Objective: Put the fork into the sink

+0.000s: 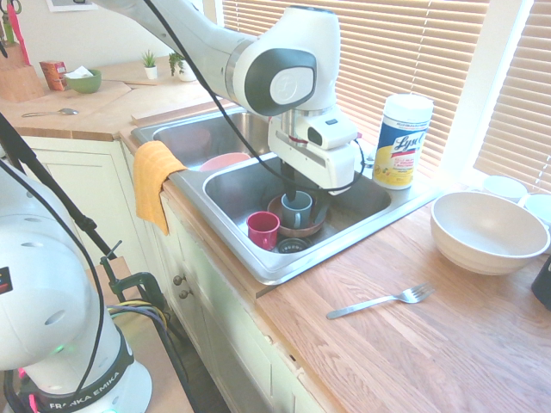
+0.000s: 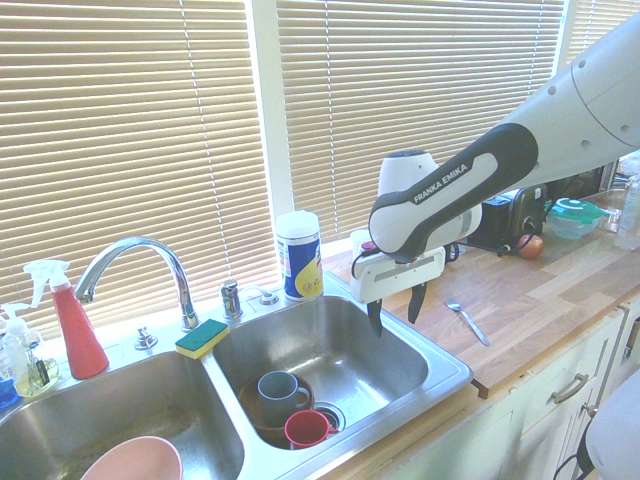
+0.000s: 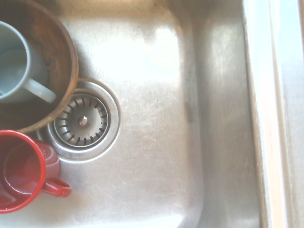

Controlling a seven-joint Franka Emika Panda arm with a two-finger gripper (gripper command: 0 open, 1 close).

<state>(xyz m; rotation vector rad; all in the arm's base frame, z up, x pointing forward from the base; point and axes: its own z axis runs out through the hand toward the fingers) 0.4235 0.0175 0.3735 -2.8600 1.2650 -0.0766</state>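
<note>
My jaws are spread wide and empty above the sink. The fork lies beside the sink on the counter, away from my jaws, so grasping, carrying and releasing remain.

In the centre of the first exterior view, the sink is smooth, shiny metal; lower right, the fork is glossy metal on a wooden counter with visible grain. Left of centre, the orange towel is matt cloth. In the wrist view's lower left, the red mug looks glossy and smooth.
</note>
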